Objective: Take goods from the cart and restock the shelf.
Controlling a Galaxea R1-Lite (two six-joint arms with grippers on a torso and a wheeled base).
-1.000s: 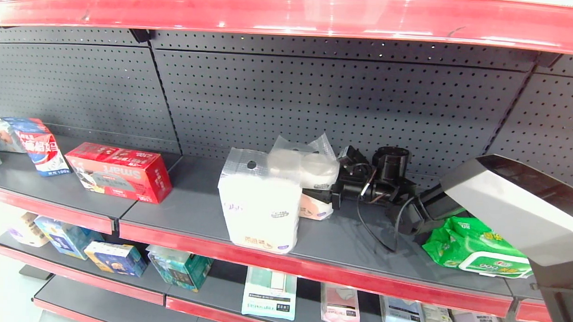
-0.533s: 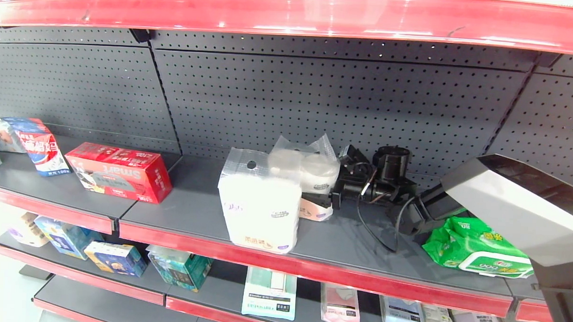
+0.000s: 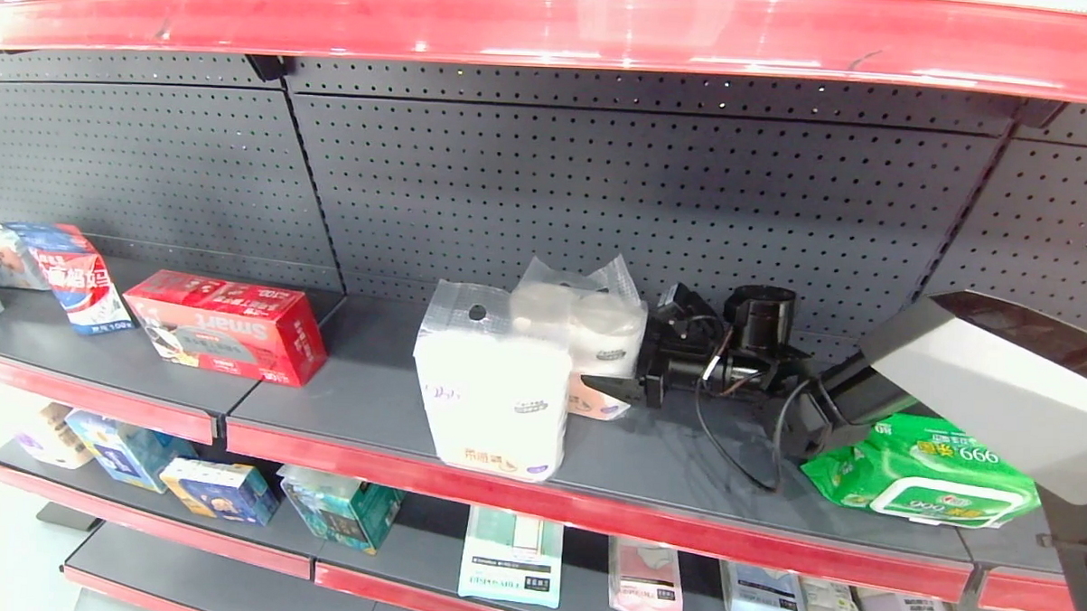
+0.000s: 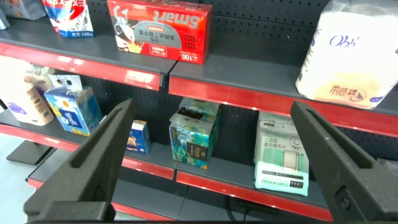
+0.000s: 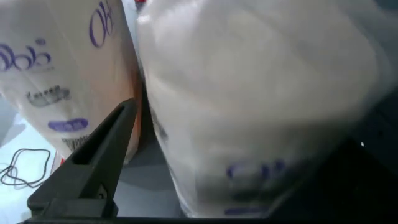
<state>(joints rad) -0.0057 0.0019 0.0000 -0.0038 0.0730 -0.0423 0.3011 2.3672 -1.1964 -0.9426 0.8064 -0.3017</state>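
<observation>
The right hand (image 3: 618, 380) is spread around the rear tissue pack (image 3: 597, 325), with one finger (image 5: 93, 168) just clear of its side. That pack stands mid-shelf (image 3: 368, 399), just behind the front tissue pack (image 3: 495, 394) at the shelf's front edge. The left hand (image 4: 211, 109) is spread wide and holds nothing.

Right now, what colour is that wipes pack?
The wipes pack is green, clearest in the head view.

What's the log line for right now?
right gripper: open, straddling rear tissue pack | rear tissue pack: on middle shelf behind front tissue pack | left gripper: open, empty
</observation>
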